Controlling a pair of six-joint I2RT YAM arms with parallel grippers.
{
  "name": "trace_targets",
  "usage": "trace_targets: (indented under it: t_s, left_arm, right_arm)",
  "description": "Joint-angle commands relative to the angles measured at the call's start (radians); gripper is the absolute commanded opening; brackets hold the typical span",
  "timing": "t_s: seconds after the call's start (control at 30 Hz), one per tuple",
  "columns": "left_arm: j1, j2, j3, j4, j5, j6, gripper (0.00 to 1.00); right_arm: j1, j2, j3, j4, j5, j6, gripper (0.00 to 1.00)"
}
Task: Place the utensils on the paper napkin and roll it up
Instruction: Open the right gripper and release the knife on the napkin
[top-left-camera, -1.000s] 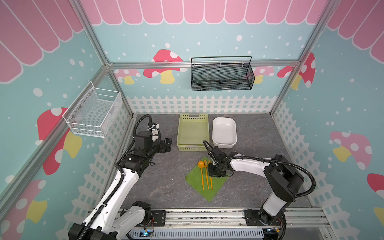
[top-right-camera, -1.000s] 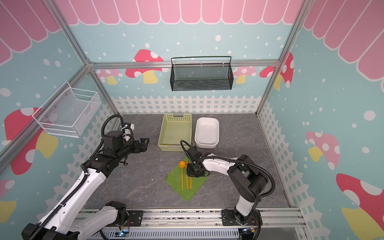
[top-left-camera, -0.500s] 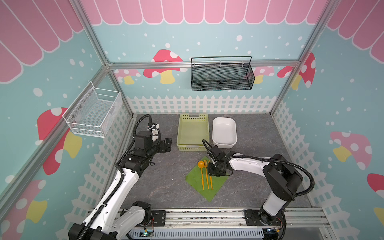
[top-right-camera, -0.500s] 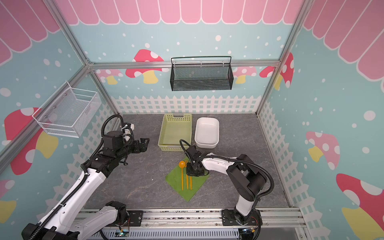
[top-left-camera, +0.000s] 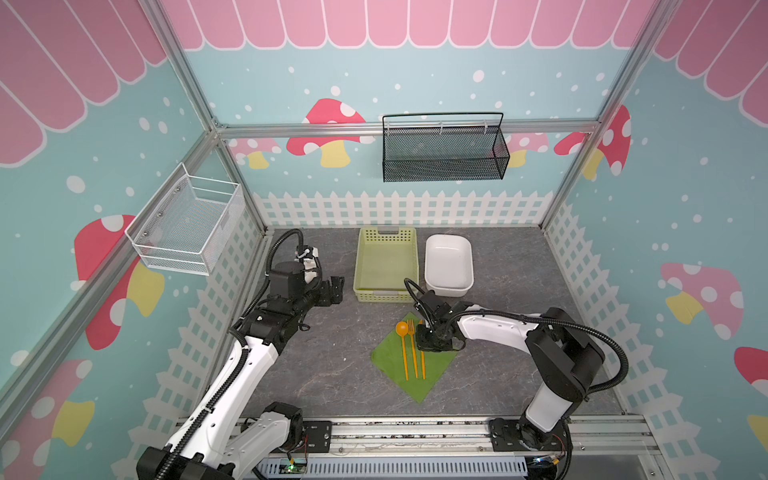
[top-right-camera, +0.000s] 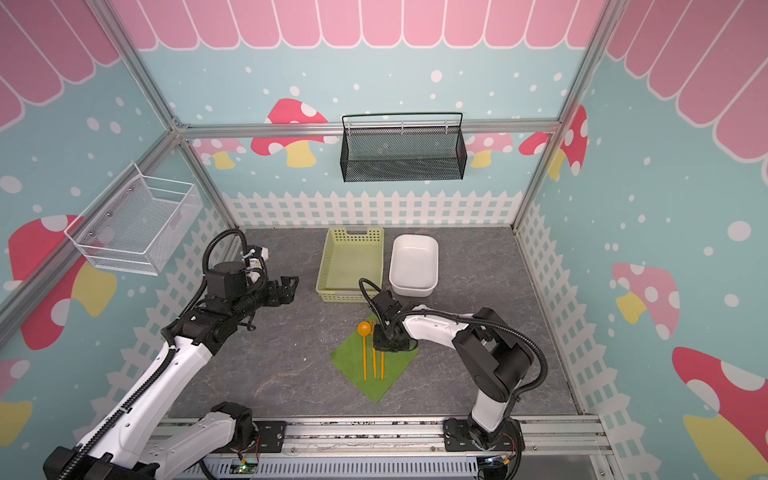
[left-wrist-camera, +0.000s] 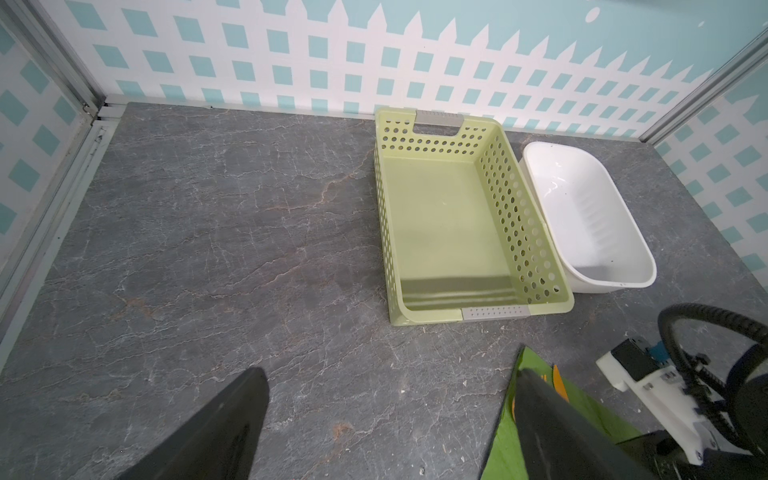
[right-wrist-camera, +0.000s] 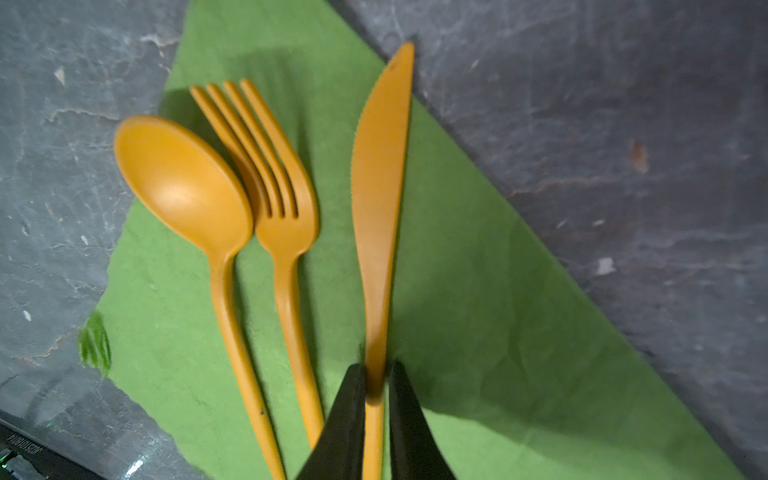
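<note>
right jaws gripping knife (right-wrist-camera: 376, 199), napkin (right-wrist-camera: 478, 332) beneath

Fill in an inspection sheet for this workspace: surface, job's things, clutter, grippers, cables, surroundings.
Surface: grey marbled tabletop.
Job's things: spoon, fork, knife lie side by side on the green napkin; spoon bowl overhangs its edge.
Clutter: yellow-green basket, white dish behind the napkin.
Grippers: left gripper open, away from the napkin; right gripper fingers pinch the knife handle.
Cables: black hoses loop on both arms; no snag seen.
Surroundings: black mesh basket, white wire basket on walls.
</note>
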Motion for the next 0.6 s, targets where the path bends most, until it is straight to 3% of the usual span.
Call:
trace_targets:
  t_s: [0.0,0.57]
  left_arm:
    - [0.005,-0.01,-0.005,-0.011,0.0,0.001,0.94]
    - [0.004,-0.013,-0.007,-0.011,-0.003,0.003,0.94]
  right_arm:
    - [0.008,0.017,0.021,-0.026,0.017,0.006,0.15]
    - [0.008,0.016,0.027,-0.033,0.024,-0.002,0.12]
